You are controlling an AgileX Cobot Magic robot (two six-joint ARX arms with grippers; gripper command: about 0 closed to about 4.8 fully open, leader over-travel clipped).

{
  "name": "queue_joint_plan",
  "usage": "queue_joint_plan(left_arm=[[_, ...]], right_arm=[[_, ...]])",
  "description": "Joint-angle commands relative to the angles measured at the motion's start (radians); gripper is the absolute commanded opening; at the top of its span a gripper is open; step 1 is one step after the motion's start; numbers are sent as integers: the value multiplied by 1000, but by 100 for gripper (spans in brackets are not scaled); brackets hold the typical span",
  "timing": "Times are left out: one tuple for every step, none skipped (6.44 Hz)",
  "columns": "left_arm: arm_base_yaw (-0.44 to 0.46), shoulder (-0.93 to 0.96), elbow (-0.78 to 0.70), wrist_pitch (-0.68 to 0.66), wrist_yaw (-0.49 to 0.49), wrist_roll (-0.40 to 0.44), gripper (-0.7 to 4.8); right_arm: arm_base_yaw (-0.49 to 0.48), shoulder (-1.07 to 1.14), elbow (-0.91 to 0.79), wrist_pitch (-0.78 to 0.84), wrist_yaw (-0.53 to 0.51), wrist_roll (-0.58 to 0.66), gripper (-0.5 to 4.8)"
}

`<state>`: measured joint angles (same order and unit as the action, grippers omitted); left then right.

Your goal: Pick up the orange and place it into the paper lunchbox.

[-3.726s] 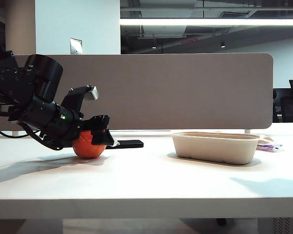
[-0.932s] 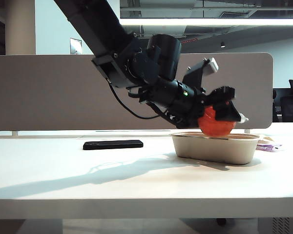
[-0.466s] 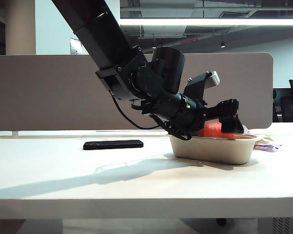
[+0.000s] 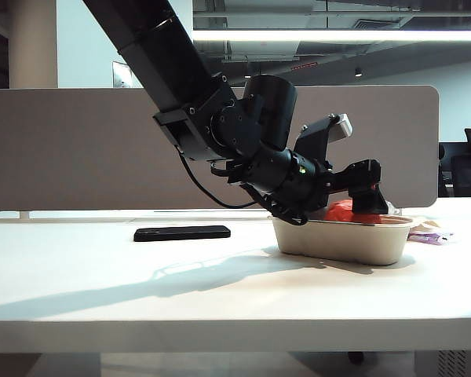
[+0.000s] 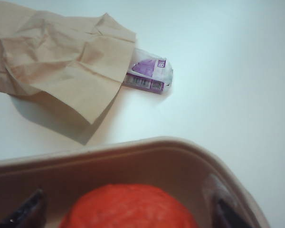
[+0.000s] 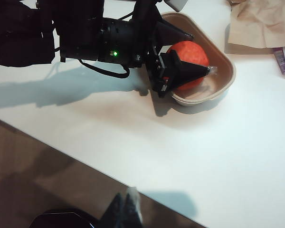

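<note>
Black fingers of the left gripper [image 4: 359, 206] stand spread on either side of the orange [image 4: 344, 210], and we see them loosed from it, dipped into the paper lunchbox [image 4: 341, 238] right of centre in the exterior view. The orange sits inside the lunchbox, only its top showing above the rim; being round, it has no long axis we can name. The lunchbox lies with its long side across the frame. In the left wrist view the orange [image 5: 128, 208] fills the lower middle, with a crumpled brown paper [image 5: 57, 61] at upper left and a small purple packet [image 5: 148, 75] beside it; we think it bears an "8", though the print is blurred. A black phone [image 4: 181, 233] lies flat, left of the lunchbox. The right gripper [image 6: 125, 209], low in its own view, looks closed.
</note>
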<state>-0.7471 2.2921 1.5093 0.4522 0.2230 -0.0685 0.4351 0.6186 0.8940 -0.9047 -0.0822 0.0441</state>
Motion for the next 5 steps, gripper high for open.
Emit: queue_joint_plan(left_arm=[[1,-137,6,-134,1,22,479],[1,-219,6,-256,1,84,432],[3,-292,6,-460,1,127,-16],[8,-381,5,-656,-2,169,-8],[7,-504,-37,-792,-3,218,-8]], right_arm=[[0,-1,6,11,-2,0,-6],[0,-1,6,12,2,0,-6],[0,-1,6,13,2,0,-6],[0,-2,6,31,2,0,-6],[0,-10,5,45,2,0,-6]])
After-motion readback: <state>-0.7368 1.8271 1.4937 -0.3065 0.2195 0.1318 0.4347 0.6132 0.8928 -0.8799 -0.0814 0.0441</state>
